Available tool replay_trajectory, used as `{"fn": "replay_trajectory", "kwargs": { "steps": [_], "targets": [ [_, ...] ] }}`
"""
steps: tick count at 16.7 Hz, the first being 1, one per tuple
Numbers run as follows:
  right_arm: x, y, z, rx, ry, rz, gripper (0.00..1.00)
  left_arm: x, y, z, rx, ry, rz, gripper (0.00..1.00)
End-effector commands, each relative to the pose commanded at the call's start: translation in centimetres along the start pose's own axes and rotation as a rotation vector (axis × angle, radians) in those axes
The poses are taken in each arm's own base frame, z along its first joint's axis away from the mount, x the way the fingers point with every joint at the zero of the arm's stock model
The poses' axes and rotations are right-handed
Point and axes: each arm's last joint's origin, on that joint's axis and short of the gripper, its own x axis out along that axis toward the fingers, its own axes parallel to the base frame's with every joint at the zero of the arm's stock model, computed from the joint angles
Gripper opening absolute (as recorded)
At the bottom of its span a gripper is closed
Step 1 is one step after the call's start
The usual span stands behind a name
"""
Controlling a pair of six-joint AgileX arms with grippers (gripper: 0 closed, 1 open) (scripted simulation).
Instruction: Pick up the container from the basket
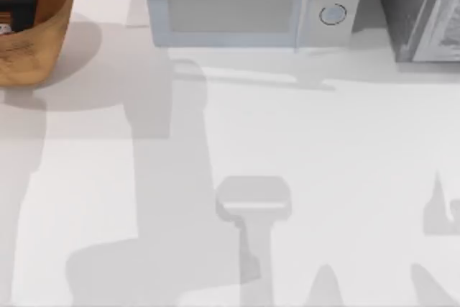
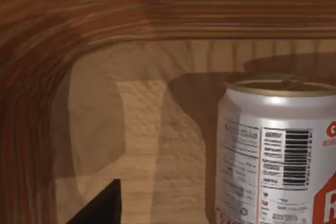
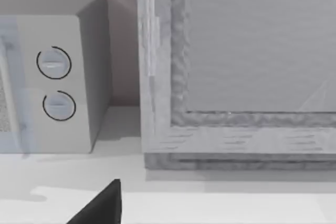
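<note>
The container point(image 2: 273, 150) is a white can with red markings, a barcode and a tan-gold top. It stands upright on the floor of the basket point(image 2: 79, 51), close to the ribbed wall. The basket point(image 1: 50, 34) sits at the table's far left corner. My left gripper point(image 1: 18, 6) is down inside it, open, with one dark finger point(image 2: 102, 208) beside the can and apart from it. The can is not between the fingers. My right arm is parked off the right side, with one dark finger point(image 3: 102, 205) over the table.
A white microwave point(image 1: 244, 1) stands at the back centre, with two round knobs. A grey framed cabinet point(image 1: 424, 8) stands at the back right. The basket's wall rises around my left gripper on all sides.
</note>
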Motion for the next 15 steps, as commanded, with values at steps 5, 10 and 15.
{"fn": "replay_trajectory", "kwargs": {
  "steps": [5,10,15],
  "targets": [
    [0.0,0.0,0.0,0.0,0.0,0.0,1.0,3.5,0.1,-0.1,0.0,0.001,0.0,1.0],
    [0.0,0.0,0.0,0.0,0.0,0.0,1.0,3.6,0.1,-0.1,0.0,0.001,0.0,0.92],
    [0.0,0.0,0.0,0.0,0.0,0.0,1.0,3.6,0.1,-0.1,0.0,0.001,0.0,0.55]
  ]
}}
